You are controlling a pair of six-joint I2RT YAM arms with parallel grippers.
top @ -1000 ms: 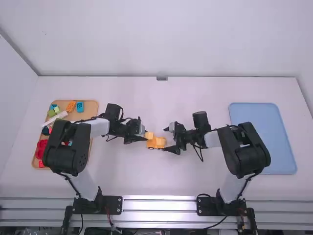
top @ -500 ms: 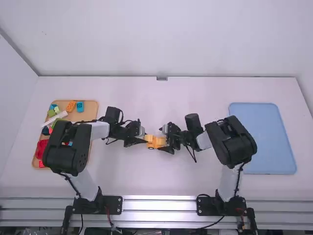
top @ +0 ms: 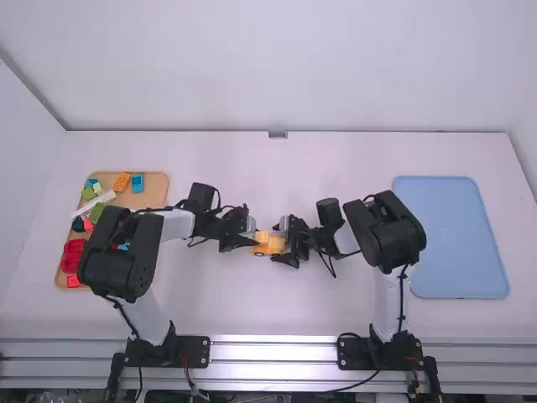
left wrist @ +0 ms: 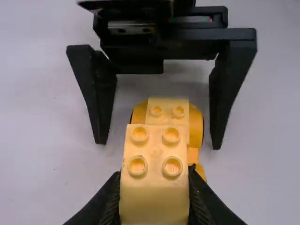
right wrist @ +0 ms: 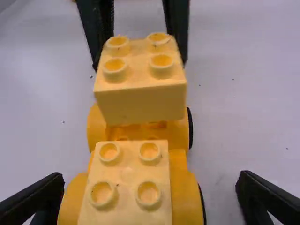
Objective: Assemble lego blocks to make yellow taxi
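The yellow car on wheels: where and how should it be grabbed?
Probably by its two long sides, at the end nearest the right gripper, coming in from that end: the yellow car is longer than wide, and the left gripper's yellow block hangs over its other end.

White surface (top: 277,323) under even light, backed by a pale wall (top: 277,75).

In the high view, set off from the back wall by a thin dark seam (top: 377,132), with a small grey fitting (top: 278,134) at its middle. At the left, a white side wall (top: 18,159) with a slanting grey strip (top: 33,94) along its join; at the right, another pale side wall (top: 526,109). Along the near edge, ridged silvery rails (top: 273,353), brightest in the middle. In both wrist views, matt and faintly lilac-grey, softly shaded; in the right one, dotted with tiny dark specks (right wrist: 233,79).
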